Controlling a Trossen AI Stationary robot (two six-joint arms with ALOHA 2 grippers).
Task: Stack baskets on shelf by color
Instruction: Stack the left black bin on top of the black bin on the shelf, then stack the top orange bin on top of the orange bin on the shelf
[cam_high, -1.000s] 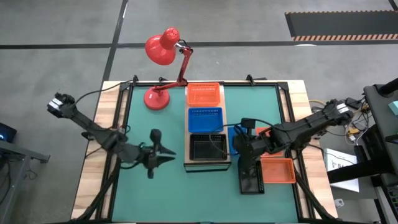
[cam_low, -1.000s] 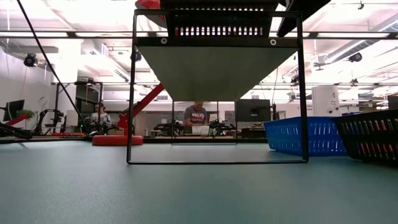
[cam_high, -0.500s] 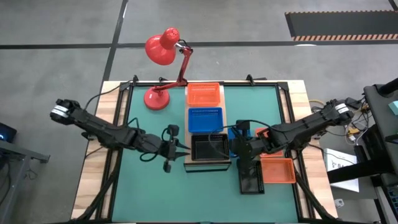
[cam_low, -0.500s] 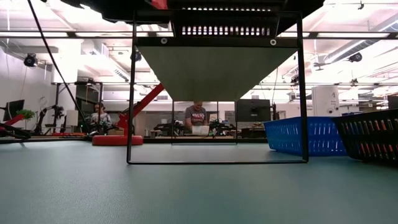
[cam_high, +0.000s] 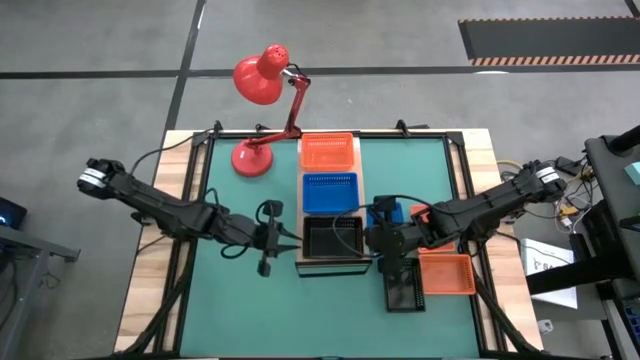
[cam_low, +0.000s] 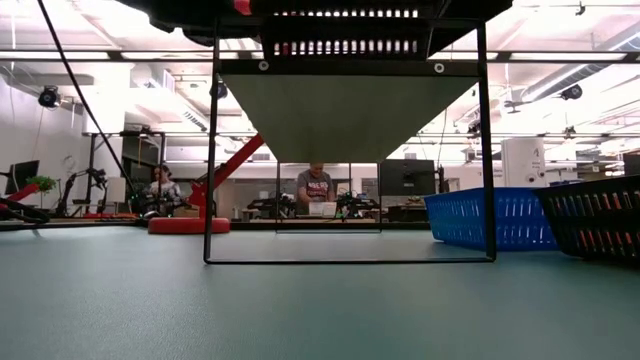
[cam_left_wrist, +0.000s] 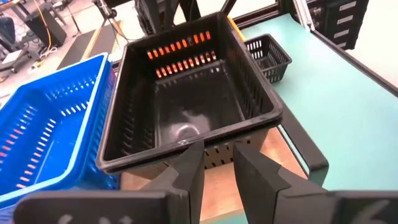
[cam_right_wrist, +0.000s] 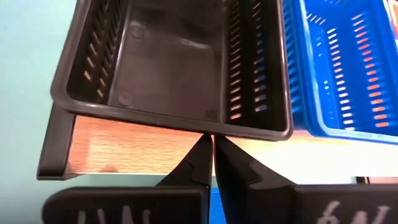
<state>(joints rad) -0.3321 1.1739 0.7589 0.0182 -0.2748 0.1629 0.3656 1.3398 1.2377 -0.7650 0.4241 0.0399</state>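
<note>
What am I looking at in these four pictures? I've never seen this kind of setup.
It is a two-armed robot at a table, sorting baskets. One picture looks straight down, one looks level across the table, and one comes from a camera on each wrist.

On the wooden shelf sit an orange basket, a blue basket and a black basket. Beside the shelf on the green mat lie a second orange basket, a second black basket and a partly hidden blue one. A red lamp stands at the back.

The left gripper and the right gripper, its fingers shut, flank the black basket on the shelf. Neither holds anything.
</note>
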